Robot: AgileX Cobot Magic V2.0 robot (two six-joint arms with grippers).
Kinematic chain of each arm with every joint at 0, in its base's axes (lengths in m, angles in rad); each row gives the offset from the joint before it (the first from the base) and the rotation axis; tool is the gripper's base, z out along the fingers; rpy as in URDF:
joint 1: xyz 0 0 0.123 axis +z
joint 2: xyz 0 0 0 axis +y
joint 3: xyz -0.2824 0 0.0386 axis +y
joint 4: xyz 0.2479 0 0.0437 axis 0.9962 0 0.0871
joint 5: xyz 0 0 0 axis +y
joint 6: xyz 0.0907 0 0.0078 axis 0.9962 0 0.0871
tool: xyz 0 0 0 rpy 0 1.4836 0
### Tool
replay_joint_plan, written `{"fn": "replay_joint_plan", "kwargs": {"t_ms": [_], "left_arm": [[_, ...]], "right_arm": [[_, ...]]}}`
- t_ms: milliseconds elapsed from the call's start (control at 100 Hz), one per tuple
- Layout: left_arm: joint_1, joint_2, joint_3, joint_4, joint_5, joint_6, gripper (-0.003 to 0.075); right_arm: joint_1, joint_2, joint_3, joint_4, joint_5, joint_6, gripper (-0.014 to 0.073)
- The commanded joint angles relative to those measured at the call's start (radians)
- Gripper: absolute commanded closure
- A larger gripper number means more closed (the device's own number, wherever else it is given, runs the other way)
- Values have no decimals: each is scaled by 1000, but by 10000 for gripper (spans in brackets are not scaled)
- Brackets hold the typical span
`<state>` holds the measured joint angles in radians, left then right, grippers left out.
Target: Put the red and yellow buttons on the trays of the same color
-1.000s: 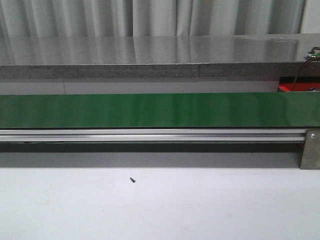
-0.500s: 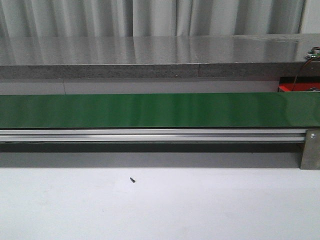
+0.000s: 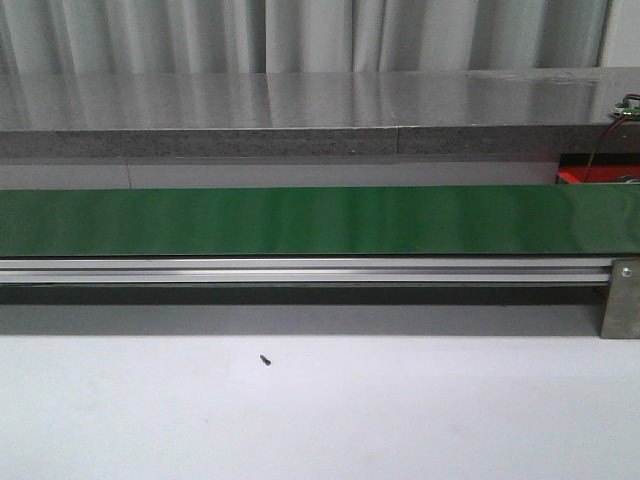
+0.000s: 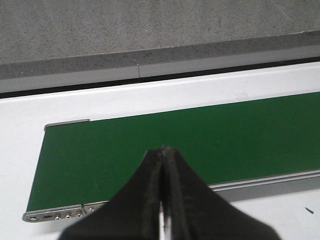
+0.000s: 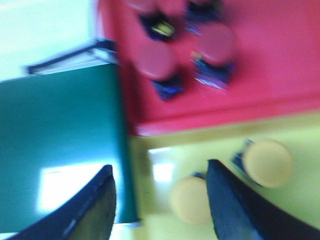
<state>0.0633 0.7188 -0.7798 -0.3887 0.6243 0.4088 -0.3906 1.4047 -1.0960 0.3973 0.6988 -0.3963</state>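
Note:
In the right wrist view, several red buttons sit on the red tray. Two yellow buttons rest on the yellow tray beside it. My right gripper hangs open over the yellow tray's edge by the green belt, with nothing between its fingers; one yellow button lies close to the inner side of one finger. The picture is blurred. My left gripper is shut and empty above the other end of the green belt. Neither gripper shows in the front view.
The green conveyor belt runs across the front view on an aluminium rail. A grey stone counter lies behind it. A corner of the red tray shows at far right. A small black screw lies on the white table.

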Motion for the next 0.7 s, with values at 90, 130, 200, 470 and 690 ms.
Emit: {"fn": "replay_joint_plan", "kwargs": {"t_ms": [90, 130, 200, 470, 690], "left_arm": [[-7, -3, -27, -24, -69, 0, 740], [-7, -3, -27, -24, -69, 0, 740], [-7, -3, -27, -24, -69, 0, 740], [-7, -3, -27, -24, -69, 0, 740], [-7, -3, -27, -24, -69, 0, 740]], "right_arm": [[161, -166, -21, 24, -64, -48, 174], [200, -197, -20, 24, -64, -53, 174], [261, -248, -13, 21, -64, -67, 176], [347, -461, 167, 8, -138, -93, 179], [347, -649, 340, 8, -173, -111, 270]]}}
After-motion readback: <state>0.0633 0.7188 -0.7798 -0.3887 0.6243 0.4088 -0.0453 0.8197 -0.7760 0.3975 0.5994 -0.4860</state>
